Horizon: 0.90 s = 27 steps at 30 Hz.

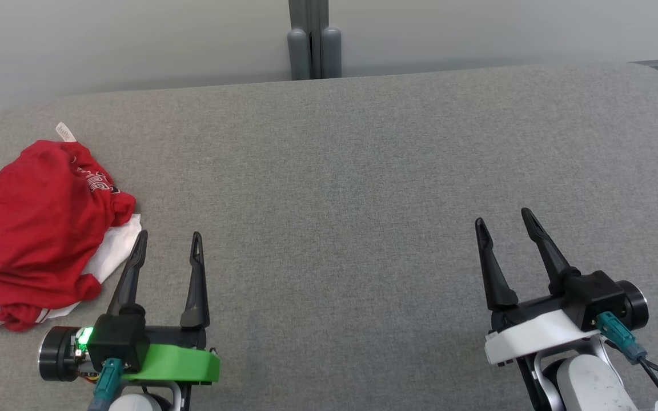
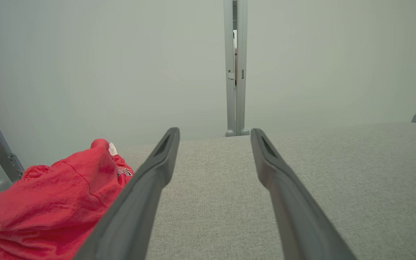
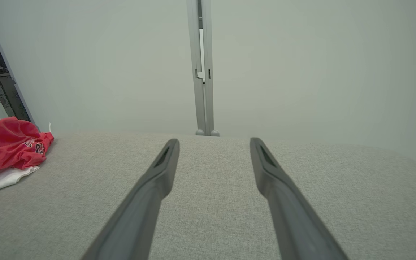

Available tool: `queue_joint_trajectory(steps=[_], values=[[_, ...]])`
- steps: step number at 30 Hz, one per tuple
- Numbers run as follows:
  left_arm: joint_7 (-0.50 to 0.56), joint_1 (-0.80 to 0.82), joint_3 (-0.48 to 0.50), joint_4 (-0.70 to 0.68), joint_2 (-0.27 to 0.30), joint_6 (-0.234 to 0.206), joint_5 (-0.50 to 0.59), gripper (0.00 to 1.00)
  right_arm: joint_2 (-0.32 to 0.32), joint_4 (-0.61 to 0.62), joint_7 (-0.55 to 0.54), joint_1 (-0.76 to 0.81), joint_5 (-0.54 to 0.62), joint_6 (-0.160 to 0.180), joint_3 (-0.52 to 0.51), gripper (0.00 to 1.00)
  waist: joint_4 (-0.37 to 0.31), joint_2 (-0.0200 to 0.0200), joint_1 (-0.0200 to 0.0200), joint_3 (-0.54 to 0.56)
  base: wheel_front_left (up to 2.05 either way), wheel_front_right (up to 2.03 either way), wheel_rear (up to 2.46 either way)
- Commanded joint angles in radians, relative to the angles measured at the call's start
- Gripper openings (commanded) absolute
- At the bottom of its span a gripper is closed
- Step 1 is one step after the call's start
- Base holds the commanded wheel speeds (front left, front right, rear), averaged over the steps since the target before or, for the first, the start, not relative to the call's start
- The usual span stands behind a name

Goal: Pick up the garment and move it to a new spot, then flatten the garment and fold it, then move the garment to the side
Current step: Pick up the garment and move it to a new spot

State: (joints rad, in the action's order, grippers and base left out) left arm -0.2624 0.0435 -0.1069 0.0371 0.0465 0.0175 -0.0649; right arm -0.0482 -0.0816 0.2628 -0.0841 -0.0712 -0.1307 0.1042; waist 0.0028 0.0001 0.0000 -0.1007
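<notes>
head view: a red garment (image 1: 32,228) lies crumpled in a heap at the left edge of the grey worktop (image 1: 334,171). white cloth shows beneath its near side, it has white lettering on a fold, and a small white label (image 1: 66,132) sticks out at its far end. the left end effector (image 1: 169,234) is spread, one finger just beside the white cloth. the right end effector (image 1: 502,217) is spread too, well apart from the garment.

left wrist view: the red heap (image 2: 49,202) sits left of the parted fingers (image 2: 157,169).

right wrist view: the garment (image 3: 5,144) lies far left, the fingers (image 3: 157,177) apart.
</notes>
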Motion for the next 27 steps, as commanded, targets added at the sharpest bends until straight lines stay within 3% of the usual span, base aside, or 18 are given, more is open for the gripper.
queue_joint_trajectory(steps=[1,18,27], values=[[-0.004,0.012,0.003,0.003,0.007,-0.003,0.002,1.0,-0.004,-0.002,0.003,-0.005,-0.006,0.0,-0.002,1.0,-0.001,-0.0001,0.0,0.0,0.0,0.0,0.0],[-0.004,0.012,0.009,0.022,0.007,0.001,-0.004,1.0,-0.004,-0.007,0.003,0.009,-0.005,0.0,0.0,1.0,0.006,-0.0001,0.0,0.013,0.0,0.0,0.0],[-0.004,-0.005,0.008,0.032,0.007,-0.011,-0.022,1.0,-0.004,-0.006,0.003,0.035,0.004,0.0,0.029,1.0,0.074,-0.0001,0.0,0.036,0.0,0.0,0.0]])
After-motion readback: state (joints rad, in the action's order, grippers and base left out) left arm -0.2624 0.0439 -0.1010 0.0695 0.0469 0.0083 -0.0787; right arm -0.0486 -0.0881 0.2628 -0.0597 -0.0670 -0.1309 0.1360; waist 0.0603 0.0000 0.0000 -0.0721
